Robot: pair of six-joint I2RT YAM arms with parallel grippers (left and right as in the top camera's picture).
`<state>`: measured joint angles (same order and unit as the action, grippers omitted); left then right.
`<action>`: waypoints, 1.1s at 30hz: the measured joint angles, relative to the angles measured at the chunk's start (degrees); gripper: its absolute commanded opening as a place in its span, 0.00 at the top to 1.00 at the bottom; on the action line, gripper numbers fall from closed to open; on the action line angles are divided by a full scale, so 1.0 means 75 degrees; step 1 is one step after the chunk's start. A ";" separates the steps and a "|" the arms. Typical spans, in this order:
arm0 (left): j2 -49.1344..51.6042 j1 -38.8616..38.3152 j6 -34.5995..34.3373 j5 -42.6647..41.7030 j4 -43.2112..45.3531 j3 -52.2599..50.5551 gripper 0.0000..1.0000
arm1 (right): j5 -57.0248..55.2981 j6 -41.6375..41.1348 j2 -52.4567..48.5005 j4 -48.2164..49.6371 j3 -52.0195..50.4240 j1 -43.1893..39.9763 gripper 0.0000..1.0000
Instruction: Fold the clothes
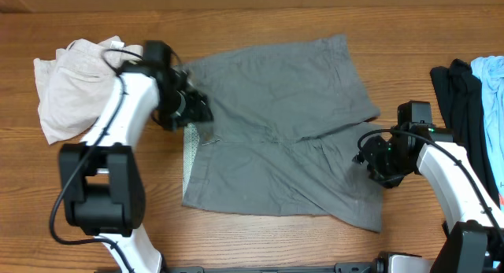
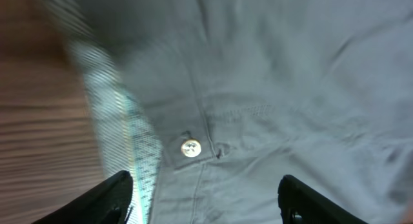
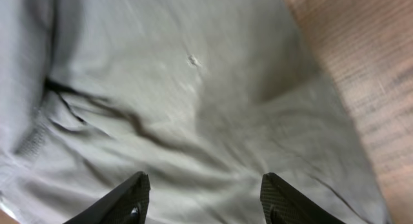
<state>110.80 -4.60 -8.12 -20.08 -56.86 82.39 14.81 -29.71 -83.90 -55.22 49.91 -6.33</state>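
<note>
The grey shorts (image 1: 283,131) lie spread flat in the middle of the table, waistband to the left with its pale lining (image 1: 189,151) turned out. My left gripper (image 1: 198,108) hovers over the waistband, open, nothing between its fingers. In the left wrist view the button (image 2: 190,148) and the pale lining strip (image 2: 139,146) show between the open fingers (image 2: 113,195). My right gripper (image 1: 370,159) is over the shorts' right leg hems, open. The right wrist view shows wrinkled grey cloth (image 3: 193,108) between its fingertips (image 3: 132,195), nothing gripped.
A cream-white garment (image 1: 67,80) is bunched at the back left beside the left arm. Black (image 1: 457,92) and light blue (image 1: 490,92) garments lie at the right edge. Bare wood surrounds the shorts.
</note>
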 measured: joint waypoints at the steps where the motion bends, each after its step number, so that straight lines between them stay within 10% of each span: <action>1: 0.0000 -0.0140 0.0003 0.0146 0.0152 -0.0207 0.24 | 0.0000 0.0087 0.0000 -0.0131 0.0000 -0.0003 0.41; 20: 0.0210 -0.0169 0.0344 0.0848 0.2110 -0.1227 0.53 | 0.0003 0.0571 0.0000 -0.0245 0.0000 -0.0003 0.37; 29: 0.0388 0.0032 0.0522 -0.0017 0.2328 -0.1239 0.95 | 0.0006 0.0568 0.0000 -0.0236 0.0000 -0.0003 0.37; 33: 0.0385 0.0152 0.0557 -0.0227 0.2119 -0.1239 0.96 | -0.0035 0.0589 0.0000 -0.0198 0.0000 -0.0003 0.43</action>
<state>113.69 -3.46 -3.95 -21.78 -40.97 73.10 14.55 -25.30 -83.90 -56.71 49.91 -6.35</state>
